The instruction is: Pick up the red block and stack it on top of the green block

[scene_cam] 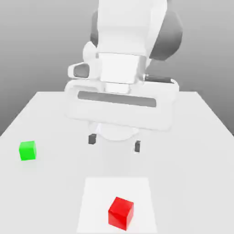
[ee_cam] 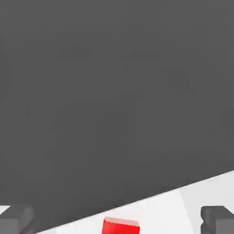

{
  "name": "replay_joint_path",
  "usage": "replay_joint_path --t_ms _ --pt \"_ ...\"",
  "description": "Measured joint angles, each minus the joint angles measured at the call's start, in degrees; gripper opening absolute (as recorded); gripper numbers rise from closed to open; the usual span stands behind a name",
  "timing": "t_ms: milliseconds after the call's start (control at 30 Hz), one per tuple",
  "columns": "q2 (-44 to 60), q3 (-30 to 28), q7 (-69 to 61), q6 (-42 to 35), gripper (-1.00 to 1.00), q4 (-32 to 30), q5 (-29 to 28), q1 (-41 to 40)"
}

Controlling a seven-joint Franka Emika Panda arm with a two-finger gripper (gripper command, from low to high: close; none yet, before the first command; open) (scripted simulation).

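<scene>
Exterior view: claw (scene_cam: 114,142) hangs at frame centre above the white table (scene_cam: 196,151), fingers spread wide, holding nothing, touching nothing. Red block (scene_cam: 120,213) sits at lower centre on a paler square patch (scene_cam: 96,201), well apart from the claw. Green block (scene_cam: 28,150) rests at the left edge, mid-height. Hand view: red block (ee_cam: 120,226) at the bottom edge, between the two fingertips (ee_cam: 218,218).

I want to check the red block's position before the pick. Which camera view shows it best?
The exterior view: the red block shows whole there, standing apart on a paler patch of the table, in front of the open gripper. The hand view catches part of the block at the frame's edge, between the fingertips.
</scene>
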Motion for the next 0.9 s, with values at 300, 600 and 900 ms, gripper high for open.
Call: replay_joint_path --t_ms 300,600,900 --pt "18.3 -0.7 5.4 10.1 0.00 -2.2 0.8 1.0" --pt "24.1 -2.4 6.8 15.0 -1.00 -1.4 -0.9 2.3" --pt "11.1 -4.9 10.6 5.6 -1.00 -5.0 1.9 -1.6"
